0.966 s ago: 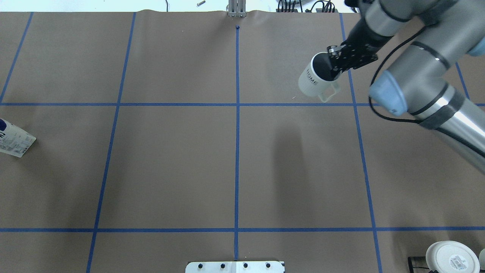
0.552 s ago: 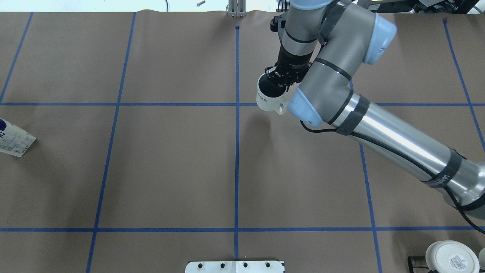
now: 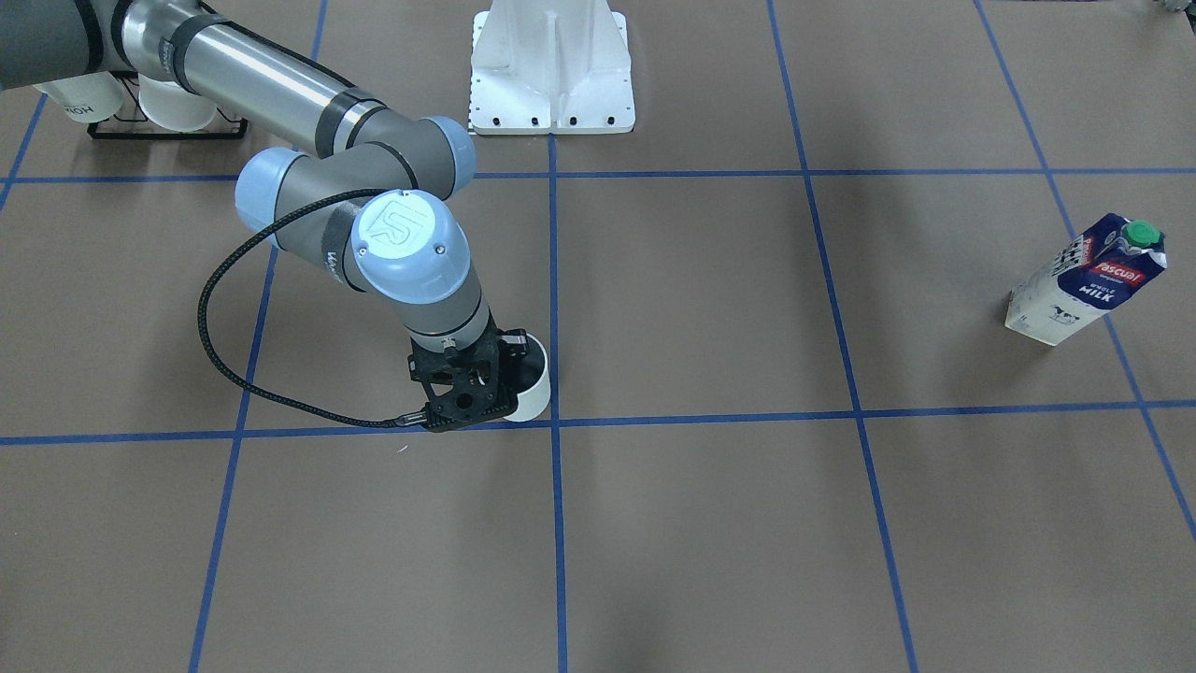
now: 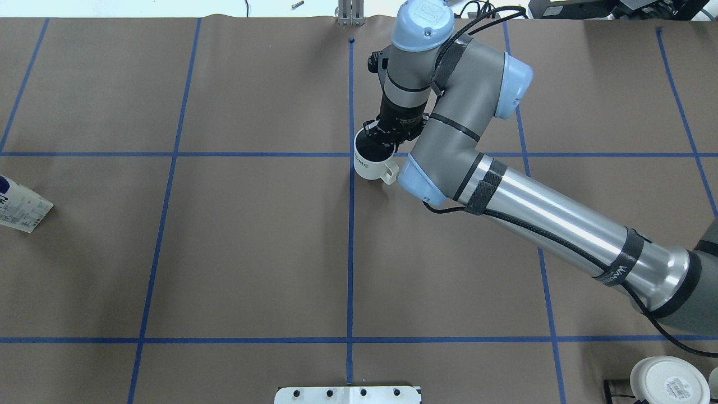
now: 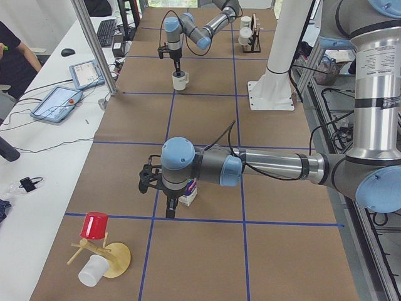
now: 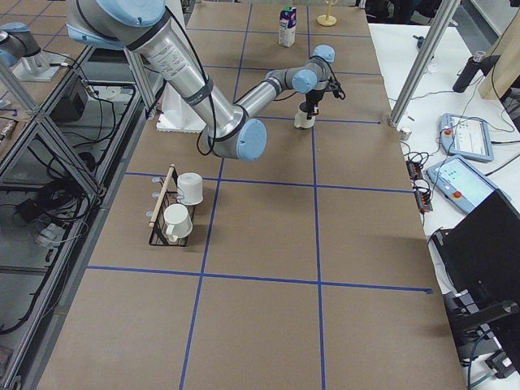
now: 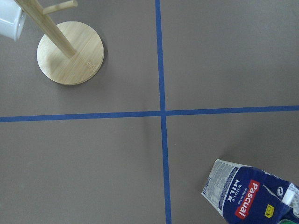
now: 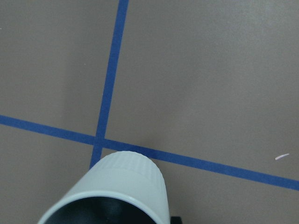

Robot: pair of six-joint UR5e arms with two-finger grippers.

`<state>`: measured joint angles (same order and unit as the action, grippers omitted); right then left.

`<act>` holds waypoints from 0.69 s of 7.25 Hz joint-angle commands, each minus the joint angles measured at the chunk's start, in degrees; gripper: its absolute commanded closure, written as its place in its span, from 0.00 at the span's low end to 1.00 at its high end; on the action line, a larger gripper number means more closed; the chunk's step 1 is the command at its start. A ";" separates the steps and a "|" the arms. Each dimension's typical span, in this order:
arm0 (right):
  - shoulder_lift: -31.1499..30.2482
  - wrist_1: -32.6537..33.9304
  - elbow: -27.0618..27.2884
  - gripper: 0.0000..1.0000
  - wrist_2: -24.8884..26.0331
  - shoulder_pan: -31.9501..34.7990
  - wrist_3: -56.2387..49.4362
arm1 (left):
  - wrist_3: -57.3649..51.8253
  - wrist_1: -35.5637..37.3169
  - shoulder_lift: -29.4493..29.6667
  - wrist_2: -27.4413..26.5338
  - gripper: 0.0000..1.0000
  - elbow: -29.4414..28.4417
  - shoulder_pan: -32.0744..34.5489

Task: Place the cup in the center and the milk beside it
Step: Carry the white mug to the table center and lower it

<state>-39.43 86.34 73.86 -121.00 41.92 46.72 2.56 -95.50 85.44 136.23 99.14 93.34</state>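
Note:
The white cup [image 4: 370, 166] hangs from my right gripper [image 4: 382, 143], which is shut on its rim. The cup sits just right of the center crossing [image 4: 351, 154] of blue tape, low over it; I cannot tell if it touches the table. It also shows in the front view [image 3: 533, 385] and the right wrist view [image 8: 126, 186]. The milk [image 3: 1084, 280] stands upright far off on my left side, cut by the overhead view's edge [image 4: 19, 206]. My left gripper [image 5: 169, 207] hovers beside the milk [image 7: 252, 196]; I cannot tell whether it is open or shut.
A black wire rack [image 3: 159, 126] with two white mugs stands near my right base. A wooden mug tree [image 5: 103, 254] with a red cup stands at the table's left end. My white base plate [image 3: 551, 65] sits at the near middle edge.
My right arm has carried the cup from the far right square leftward and down to the middle crossing. The milk has not moved.

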 commanded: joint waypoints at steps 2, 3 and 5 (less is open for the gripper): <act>0.50 -5.39 -1.26 0.00 1.99 -0.17 3.09 | 0.07 0.05 -0.01 0.09 0.02 0.17 0.00; 1.80 -5.31 -1.26 0.00 1.99 0.17 5.29 | 0.07 0.05 -0.01 0.18 0.02 0.61 0.00; 2.78 -4.78 -0.65 0.00 0.42 2.80 6.19 | 0.16 1.36 1.04 3.42 0.02 5.24 0.00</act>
<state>-37.17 81.24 72.79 -119.59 43.14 52.26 2.69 -95.03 85.87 138.39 101.36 93.34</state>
